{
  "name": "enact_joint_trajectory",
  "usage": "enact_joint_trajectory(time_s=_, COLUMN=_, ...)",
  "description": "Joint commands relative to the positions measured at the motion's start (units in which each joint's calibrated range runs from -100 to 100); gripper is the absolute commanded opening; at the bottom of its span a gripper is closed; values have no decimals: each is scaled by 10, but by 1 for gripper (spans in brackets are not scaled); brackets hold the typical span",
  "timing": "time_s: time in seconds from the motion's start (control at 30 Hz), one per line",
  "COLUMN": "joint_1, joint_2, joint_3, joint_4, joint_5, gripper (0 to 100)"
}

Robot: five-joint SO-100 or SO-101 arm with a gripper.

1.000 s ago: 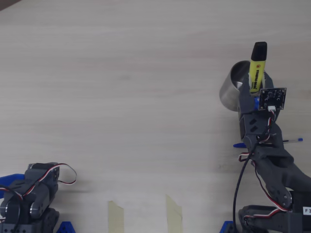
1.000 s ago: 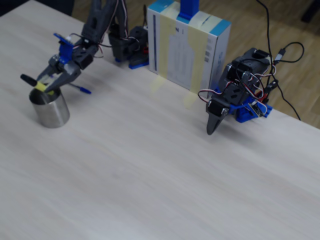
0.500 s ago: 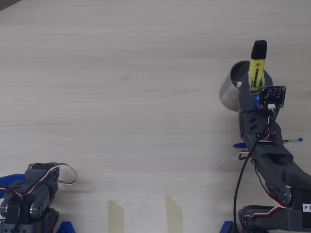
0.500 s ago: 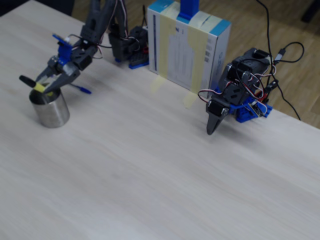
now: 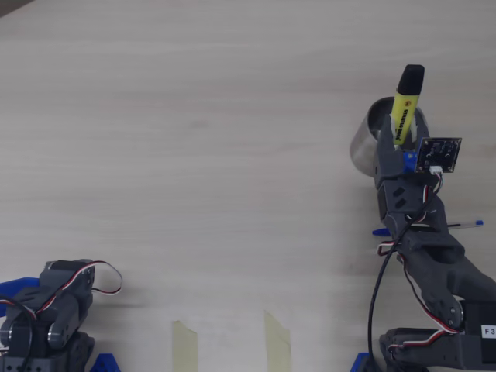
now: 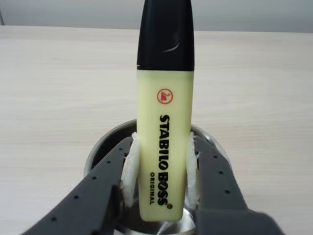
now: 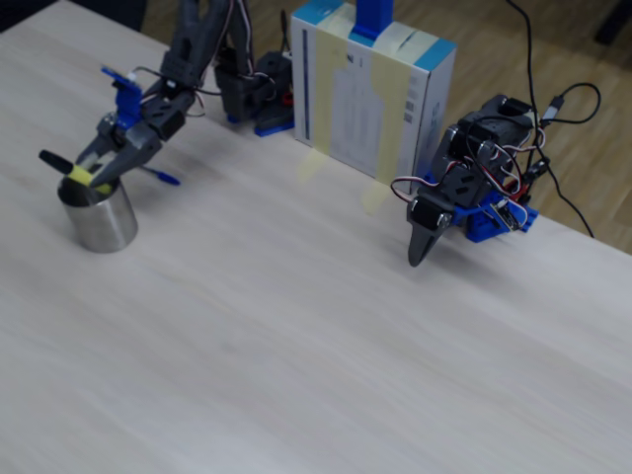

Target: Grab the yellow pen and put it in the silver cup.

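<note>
The yellow pen (image 6: 164, 147), a chunky highlighter with a black cap, stands tilted between the white pads (image 6: 130, 169) of my gripper (image 6: 163, 147), which is shut on its lower body. Its lower end sits over the open mouth of the silver cup (image 6: 101, 147). In the overhead view the yellow pen (image 5: 403, 116) leans over the silver cup (image 5: 366, 143) at the right, with my gripper (image 5: 395, 139) above the cup's rim. In the fixed view the yellow pen (image 7: 81, 174) pokes out leftward from my gripper (image 7: 99, 176) just above the silver cup (image 7: 99, 222).
A thin blue ballpoint pen (image 5: 465, 225) lies beside my arm. A second arm (image 5: 46, 310) rests at the lower left of the overhead view, and two tape strips (image 5: 186, 341) mark the near edge. A white and blue box (image 7: 370, 99) stands behind.
My gripper has shifted slightly left over the cup, and the pen's cap now tilts more to the right in the overhead view. The grip on the pen has held.
</note>
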Motion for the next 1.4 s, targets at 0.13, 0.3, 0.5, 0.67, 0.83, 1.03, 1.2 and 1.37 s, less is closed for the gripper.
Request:
enact_joint_trajectory(time_s=0.13, joint_1=-5, joint_2=-7, joint_3=-23, joint_4=-2, joint_5=-4, gripper=13)
enact_joint_trajectory(time_s=0.3, joint_1=-5, joint_2=-7, joint_3=-23, joint_4=-2, joint_5=-4, gripper=14)
enact_joint_trajectory(time_s=0.5, joint_1=-5, joint_2=-8, joint_3=-23, joint_4=-2, joint_5=-2, gripper=17)
enact_joint_trajectory(time_s=0.67, joint_1=-5, joint_2=-8, joint_3=-23, joint_4=-2, joint_5=0, gripper=18)
enact_joint_trajectory(time_s=0.83, joint_1=-5, joint_2=-8, joint_3=-31, joint_4=-2, joint_5=1, gripper=21)
enact_joint_trajectory(time_s=1.03, joint_1=-6, joint_2=-9, joint_3=-31, joint_4=-2, joint_5=1, gripper=22)
enact_joint_trajectory(time_s=1.2, joint_1=-6, joint_2=-10, joint_3=-31, joint_4=-2, joint_5=2, gripper=22)
enact_joint_trajectory(time_s=1.37, joint_1=-6, joint_2=-12, joint_3=-31, joint_4=-2, joint_5=2, gripper=22)
